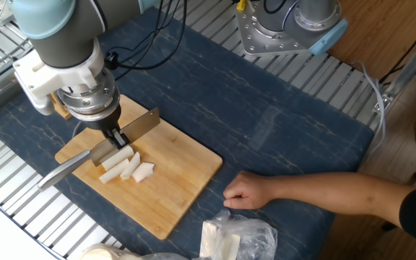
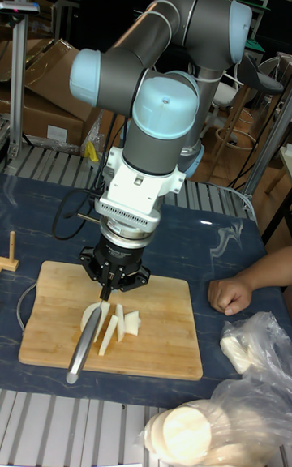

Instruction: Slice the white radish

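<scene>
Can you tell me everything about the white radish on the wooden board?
The radish is cream-white and already cut into several sticks and wedges. They lie close together in a small fan on the bamboo board, near its middle. The knife, held in the gripper, rests its blade against the piece farthest left. A person's hand rests well away, not touching them.

White radish (image 1: 125, 165), cut into pale wedges, clustered on wooden board, perhaps four pieces
</scene>
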You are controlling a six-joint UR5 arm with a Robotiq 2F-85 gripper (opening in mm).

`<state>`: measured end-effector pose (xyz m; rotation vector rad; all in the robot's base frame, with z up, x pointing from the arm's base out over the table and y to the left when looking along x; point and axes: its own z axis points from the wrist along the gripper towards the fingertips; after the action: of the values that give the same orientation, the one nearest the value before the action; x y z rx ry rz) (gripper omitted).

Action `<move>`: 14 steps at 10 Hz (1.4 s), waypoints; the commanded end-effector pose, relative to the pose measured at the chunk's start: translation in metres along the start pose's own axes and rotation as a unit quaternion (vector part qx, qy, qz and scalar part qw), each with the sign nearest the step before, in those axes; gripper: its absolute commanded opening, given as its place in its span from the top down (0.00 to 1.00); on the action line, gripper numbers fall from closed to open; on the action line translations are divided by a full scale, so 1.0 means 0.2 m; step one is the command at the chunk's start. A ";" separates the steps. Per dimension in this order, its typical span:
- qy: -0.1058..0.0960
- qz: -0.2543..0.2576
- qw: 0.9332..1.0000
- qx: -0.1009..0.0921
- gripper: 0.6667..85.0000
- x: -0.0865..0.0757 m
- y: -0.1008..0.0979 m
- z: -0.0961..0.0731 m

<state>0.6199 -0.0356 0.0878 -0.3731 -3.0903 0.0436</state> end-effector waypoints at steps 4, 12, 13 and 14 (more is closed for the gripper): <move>-0.002 0.007 1.000 -0.008 1.00 -0.01 0.02 -0.01; -0.011 0.011 1.000 -0.009 1.00 -0.06 0.05 0.05; -0.013 0.011 1.000 -0.009 1.00 -0.07 0.05 0.07; -0.017 0.009 1.000 -0.011 1.00 -0.08 0.04 0.09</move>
<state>0.6317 -0.0322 0.0755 -0.3966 -3.1119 0.0387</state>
